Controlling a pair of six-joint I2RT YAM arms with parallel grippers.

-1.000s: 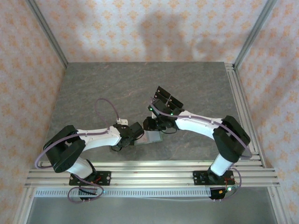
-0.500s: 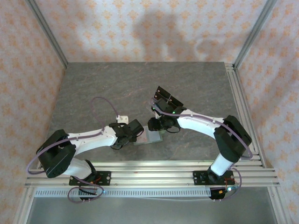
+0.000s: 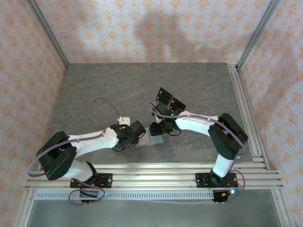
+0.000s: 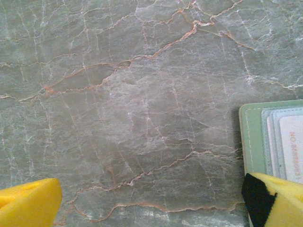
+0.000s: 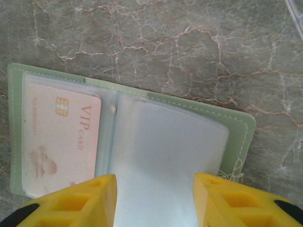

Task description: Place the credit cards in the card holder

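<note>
We see the sage-green folding card holder (image 5: 236, 130) lying open on the grey marbled worktop (image 3: 109, 90), near its front edge at centre, between both arms. A pale pink VIP card (image 5: 61, 142) sits in one clear sleeve. Our right fingers (image 5: 75, 205) hang part-spread over the neighbouring sleeve, gripping nothing. Our left fingers (image 4: 28, 203) stand wide, one over the holder's left edge.

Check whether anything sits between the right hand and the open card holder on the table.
Nothing visible does. The right hand hangs, fingers apart, directly over the card holder, which lies open on the table. Below the hand is a clear sleeve that looks empty; a pink VIP card sits in the sleeve beside it.
</note>
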